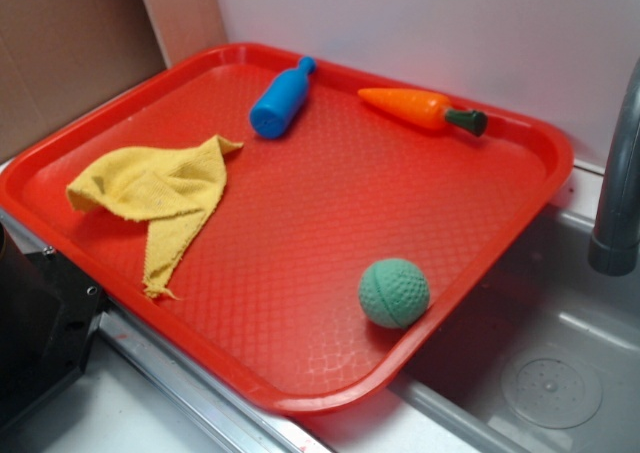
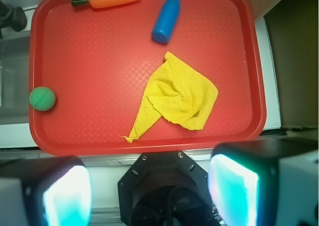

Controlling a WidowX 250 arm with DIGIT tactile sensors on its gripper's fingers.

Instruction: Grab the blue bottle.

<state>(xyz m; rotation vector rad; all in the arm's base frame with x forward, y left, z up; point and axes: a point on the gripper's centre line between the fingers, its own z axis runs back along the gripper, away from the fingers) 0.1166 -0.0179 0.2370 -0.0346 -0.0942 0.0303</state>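
The blue bottle lies on its side at the far end of the red tray, cap pointing to the back wall. In the wrist view the bottle lies at the top of the tray, beside the carrot. My gripper is open and empty, its two pale pads wide apart. It hangs high over the robot base, on the near side of the tray, far from the bottle. The gripper does not show in the exterior view.
An orange toy carrot lies right of the bottle. A crumpled yellow cloth lies on the tray's left part, a green ball near its front right edge. A grey sink and faucet are on the right.
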